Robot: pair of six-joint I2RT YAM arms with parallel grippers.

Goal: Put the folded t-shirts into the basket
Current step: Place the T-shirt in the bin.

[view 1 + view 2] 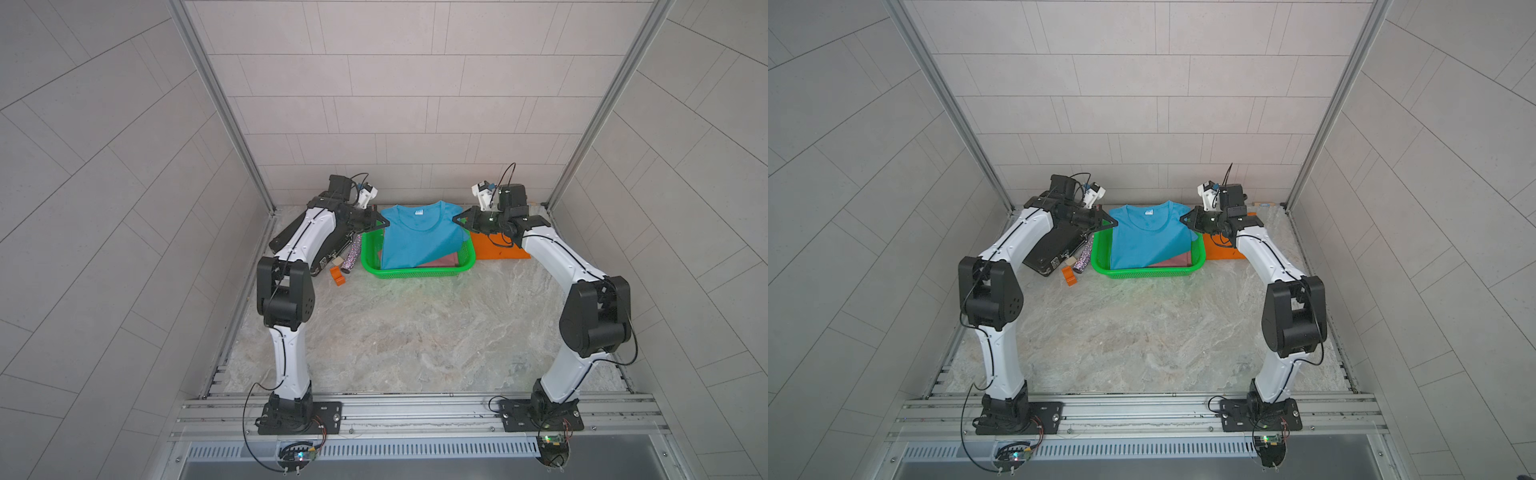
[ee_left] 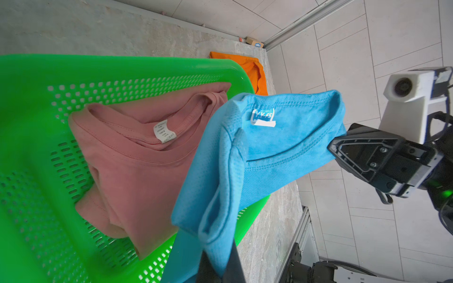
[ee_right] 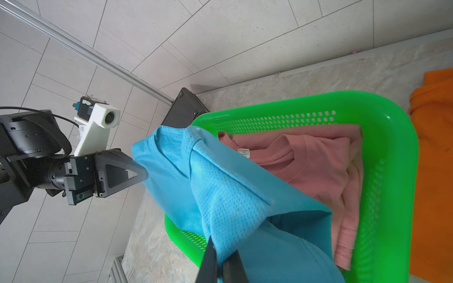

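Left end effector (image 1: 383,222) and right end effector (image 1: 458,220), arms reaching to the desk's (image 1: 415,332) far edge, each clench a shoulder of the teal t-shirt (image 1: 415,239) (label (image 2: 262,116) reads "Y.Y.FS") over the green basket (image 1: 415,273).

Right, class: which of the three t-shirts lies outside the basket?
The orange t-shirt: it lies flat on the table beside the basket, whereas the pink t-shirt sits inside it and the blue t-shirt hangs over it.
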